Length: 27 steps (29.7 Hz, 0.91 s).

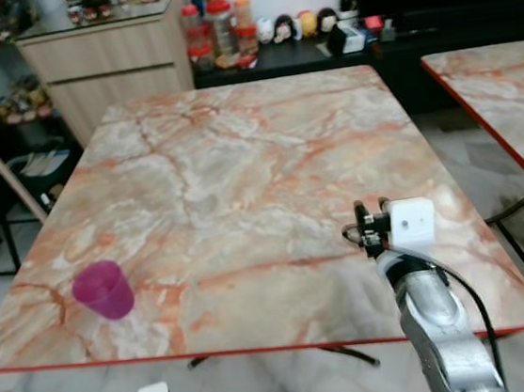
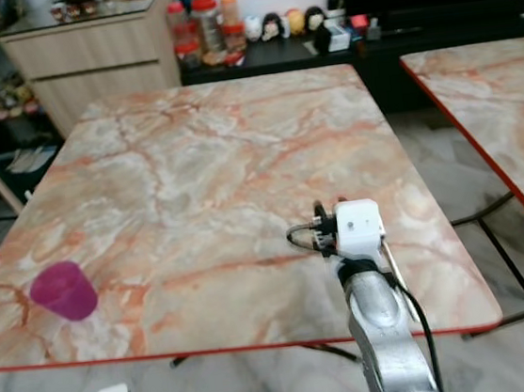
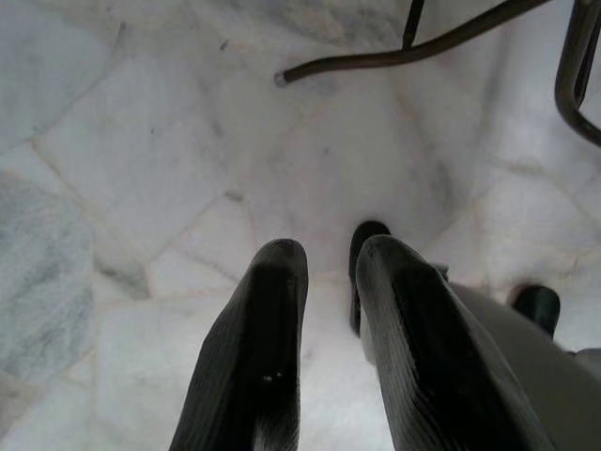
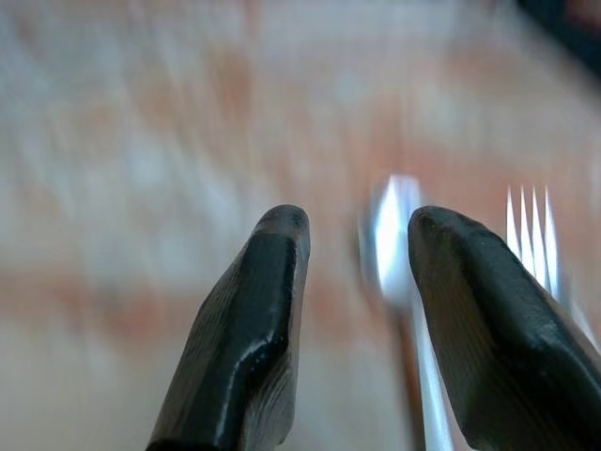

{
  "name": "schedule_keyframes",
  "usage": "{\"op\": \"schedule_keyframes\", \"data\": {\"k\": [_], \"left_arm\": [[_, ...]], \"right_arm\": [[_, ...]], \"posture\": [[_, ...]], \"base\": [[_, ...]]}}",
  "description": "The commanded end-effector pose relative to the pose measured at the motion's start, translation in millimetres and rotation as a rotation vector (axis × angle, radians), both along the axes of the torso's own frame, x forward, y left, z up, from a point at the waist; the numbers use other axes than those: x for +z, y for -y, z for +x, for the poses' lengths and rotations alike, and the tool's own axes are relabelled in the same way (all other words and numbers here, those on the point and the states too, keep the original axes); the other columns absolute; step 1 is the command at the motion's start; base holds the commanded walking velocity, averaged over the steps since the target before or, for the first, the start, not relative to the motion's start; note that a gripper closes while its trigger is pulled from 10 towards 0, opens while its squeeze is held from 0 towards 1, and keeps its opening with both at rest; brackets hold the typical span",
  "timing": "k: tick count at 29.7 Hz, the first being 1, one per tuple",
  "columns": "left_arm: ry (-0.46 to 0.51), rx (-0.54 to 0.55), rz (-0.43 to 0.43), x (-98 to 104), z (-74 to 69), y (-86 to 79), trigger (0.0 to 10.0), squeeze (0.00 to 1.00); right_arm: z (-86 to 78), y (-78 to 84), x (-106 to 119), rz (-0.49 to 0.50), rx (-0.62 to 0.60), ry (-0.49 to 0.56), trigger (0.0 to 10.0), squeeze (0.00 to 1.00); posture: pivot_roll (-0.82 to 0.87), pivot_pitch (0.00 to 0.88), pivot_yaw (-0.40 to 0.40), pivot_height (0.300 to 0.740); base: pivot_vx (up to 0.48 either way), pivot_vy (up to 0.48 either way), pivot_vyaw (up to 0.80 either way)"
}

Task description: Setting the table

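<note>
While the right gripper (image 4: 355, 235) hovers low over the marble table (image 1: 240, 170) with fingers apart and holding nothing, a fork (image 4: 533, 225) lies just beside it, past one finger, and a blurred spoon (image 4: 394, 235) lies between them. Both run lengthwise along the fingers, fork tines pointing away. Left gripper (image 3: 329, 272), fingers slightly apart, hangs over the floor.

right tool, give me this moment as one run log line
right tool: open, over table, cutlery between its fingers, not gripped | left tool: idle, high over floor | purple cup: near left corner

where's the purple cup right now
The purple cup sits on the marble table at its near left corner, close to the front edge, far left of the right gripper.
</note>
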<state>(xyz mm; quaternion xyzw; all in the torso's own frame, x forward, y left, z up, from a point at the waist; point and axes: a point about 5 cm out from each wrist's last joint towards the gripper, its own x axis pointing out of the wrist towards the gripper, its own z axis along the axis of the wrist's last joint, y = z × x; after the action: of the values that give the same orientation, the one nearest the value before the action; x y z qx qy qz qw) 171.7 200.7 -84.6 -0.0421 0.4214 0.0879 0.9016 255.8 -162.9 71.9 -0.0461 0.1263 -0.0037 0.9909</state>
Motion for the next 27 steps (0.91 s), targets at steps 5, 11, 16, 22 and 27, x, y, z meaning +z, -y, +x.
{"op": "schedule_keyframes", "data": {"k": [5,11,16,22,27], "left_arm": [[-0.004,-0.009,0.002,0,0.8,-1.4,10.0,0.00],[-0.001,-0.009,-0.001,1,2.3,-0.7,10.0,0.00],[0.002,-0.011,-0.004,1,2.9,0.1,10.0,0.00],[0.003,-0.015,-0.001,2,4.2,-0.3,10.0,0.00],[0.005,-0.017,0.002,2,4.7,-1.0,10.0,0.00]], "right_arm": [[-9.3,12.7,-20,-0.060,-0.031,-0.090,10.0,0.00],[-4.3,23.2,-5,-0.059,-0.069,-0.046,10.0,0.00],[5.7,24.7,6,-0.050,-0.060,0.023,10.0,0.00],[19.1,25.5,19,-0.023,-0.054,0.095,10.0,0.00],[25.2,25.5,23,-0.024,-0.051,0.119,10.0,0.00]], "posture": [[-0.02,0.049,0.050,0.740],[-0.02,0.048,0.050,0.740],[-0.03,0.045,0.052,0.740],[-0.02,0.036,0.060,0.740],[-0.02,0.032,0.068,0.740]], "base": [[0.000,0.000,0.00],[0.000,0.000,0.00],[0.000,0.000,0.00],[0.000,0.000,0.00],[0.000,0.000,0.00]]}}
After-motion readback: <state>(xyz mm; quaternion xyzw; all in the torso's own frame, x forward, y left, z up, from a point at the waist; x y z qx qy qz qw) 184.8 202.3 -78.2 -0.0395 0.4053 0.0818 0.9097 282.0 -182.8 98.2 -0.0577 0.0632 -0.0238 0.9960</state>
